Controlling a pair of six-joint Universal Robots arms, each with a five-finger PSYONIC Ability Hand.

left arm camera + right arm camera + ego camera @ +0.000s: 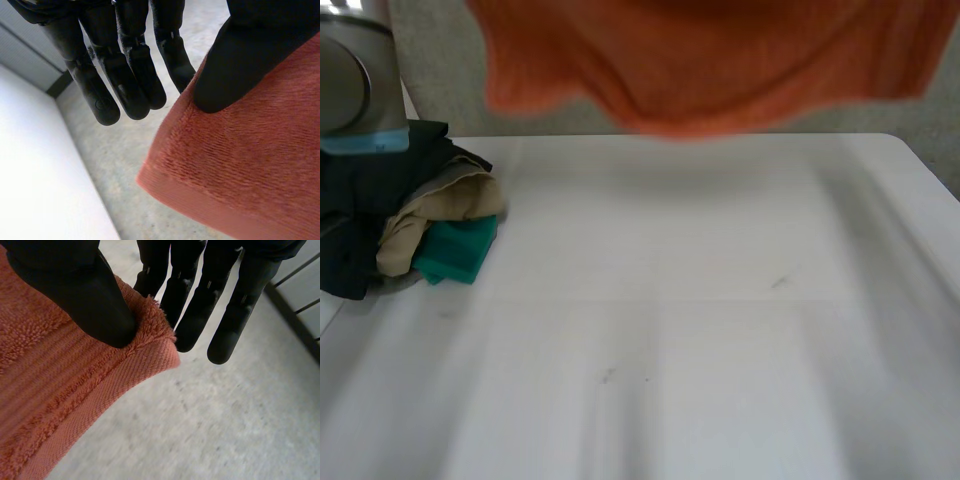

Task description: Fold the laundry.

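Fingers (220, 305) and thumbs clamp an orange towel (720, 60) by two corners, high over the desk (670, 300).

On the right hand (75, 285) the thumb presses the woven hem at a corner against the nearest finger, and the other fingers are straight and spread past the edge. The left hand (125, 75) does likewise, thumb down on the terry near a corner, its free fingers just beside the cloth's edge. The towel hangs between the two hands, sagging in the middle, clear of the desk. It looks like thick, soft, limp terry, fairly light and unlikely to slip. The firmer hem corners seem the best hold, and it will probably drape rather than keep a shape. A pile of laundry (420, 220) in dark, beige and teal lies at the desk's left, well apart from the towel.
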